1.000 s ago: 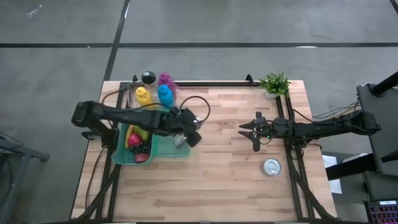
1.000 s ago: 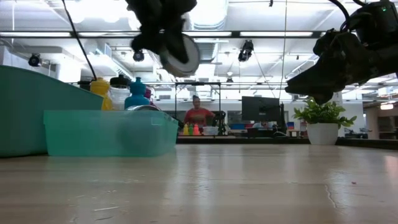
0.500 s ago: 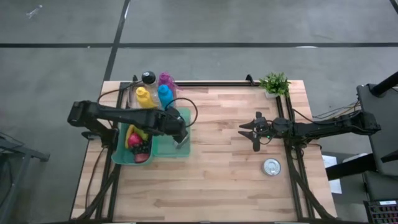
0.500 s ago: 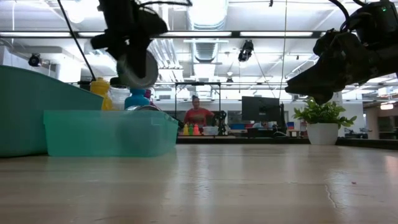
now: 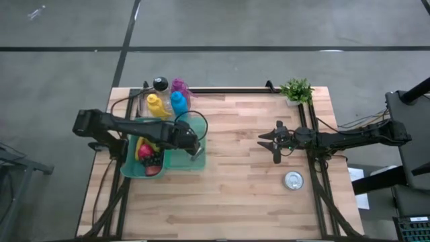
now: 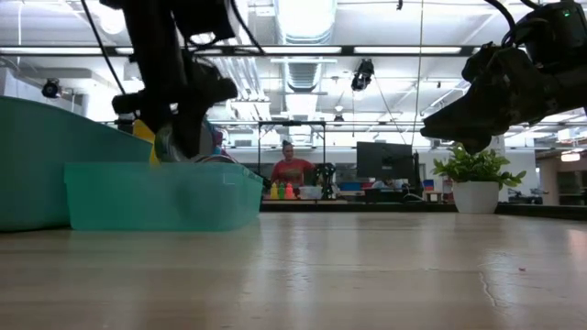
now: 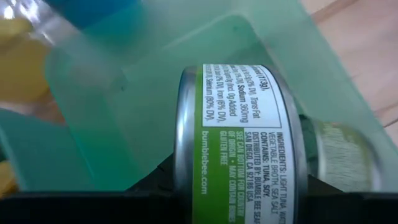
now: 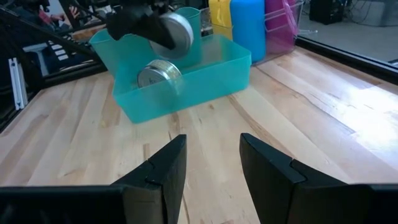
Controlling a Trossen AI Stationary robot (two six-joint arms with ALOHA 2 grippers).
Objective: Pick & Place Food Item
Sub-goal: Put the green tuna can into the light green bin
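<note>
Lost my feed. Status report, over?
Left gripper holding tuna can over teal bin. One can already inside. Right gripper partly open, idle mid-table.

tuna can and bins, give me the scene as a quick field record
left tool: over the small teal bin, shut on a tuna can
tuna can: held on edge, partly below the bin rim
second can: already in the same bin
third can: on the table, right side
large green bin: holds fruit
right tool: waiting mid-table, partly open
bottles: behind the bins
</note>
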